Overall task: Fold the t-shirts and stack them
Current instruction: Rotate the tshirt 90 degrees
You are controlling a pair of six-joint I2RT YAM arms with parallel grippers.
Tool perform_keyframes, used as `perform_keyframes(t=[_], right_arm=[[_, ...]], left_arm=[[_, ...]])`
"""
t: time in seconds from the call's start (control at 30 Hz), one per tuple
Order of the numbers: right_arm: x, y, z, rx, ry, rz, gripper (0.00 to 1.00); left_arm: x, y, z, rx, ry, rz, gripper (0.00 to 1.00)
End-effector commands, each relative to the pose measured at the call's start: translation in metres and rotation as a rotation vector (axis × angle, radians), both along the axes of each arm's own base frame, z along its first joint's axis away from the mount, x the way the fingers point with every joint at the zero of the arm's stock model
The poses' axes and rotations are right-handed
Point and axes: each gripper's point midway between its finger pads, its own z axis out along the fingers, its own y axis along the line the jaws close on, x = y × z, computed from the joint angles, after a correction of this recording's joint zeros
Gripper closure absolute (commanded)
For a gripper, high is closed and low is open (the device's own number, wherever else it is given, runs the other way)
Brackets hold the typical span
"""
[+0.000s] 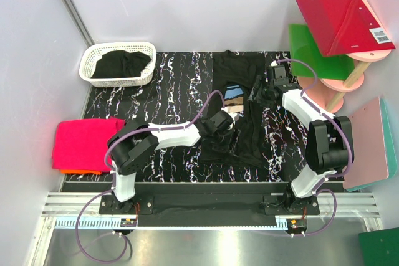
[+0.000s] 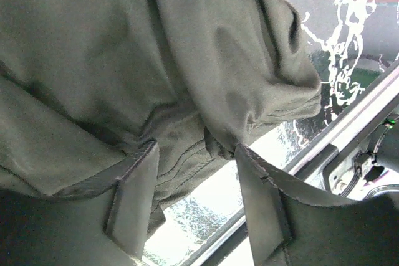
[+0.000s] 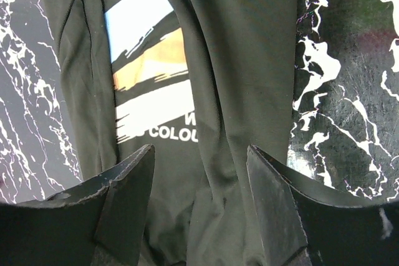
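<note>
A black t-shirt [image 1: 227, 70] with a blue, tan and white print [image 3: 146, 60] lies partly folded lengthwise on the black marbled table [image 1: 168, 85]. My left gripper [image 1: 232, 123] [image 2: 196, 147] is open at the shirt's bunched near hem [image 2: 187, 91]; the cloth touches its fingertips [image 2: 140, 172], and bare table shows through the gap. My right gripper [image 1: 255, 95] [image 3: 201, 151] is open just over the shirt's right folded part [image 3: 249, 91], with a ridge of cloth between its fingers. Another black t-shirt [image 1: 121, 63] fills a basket. A folded pink t-shirt [image 1: 84, 141] lies on an orange one [image 1: 78, 171] at the left.
The white lattice basket [image 1: 118, 47] stands at the back left. Red [image 1: 340, 20] and green [image 1: 308, 45] boards rest on a pink stand at the back right, and a pink board [image 1: 368, 144] lies at the right. A metal rail [image 2: 349, 123] runs along the table's near edge.
</note>
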Motion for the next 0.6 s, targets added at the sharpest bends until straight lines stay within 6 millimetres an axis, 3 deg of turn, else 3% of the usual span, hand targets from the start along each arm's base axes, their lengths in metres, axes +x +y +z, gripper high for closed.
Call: perform_keyframes(t=[0.0,0.37,0.57], right_arm=[[0.007,0.008,0.002,0.027,-0.021,0.008,0.32],[0.007,0.015,-0.007,0.054,0.002,0.022,0.34],[0.008,0.015,-0.008,0.059,0.0,0.02,0.34]], left_arm=[[0.005,-0.009,0.03,-0.056,-0.037,0.011,0.4],[0.001,0.009,0.048,-0.042,-0.086,0.046,0.41],[0.0,-0.004,0.046,-0.05,-0.063,0.009,0.38]])
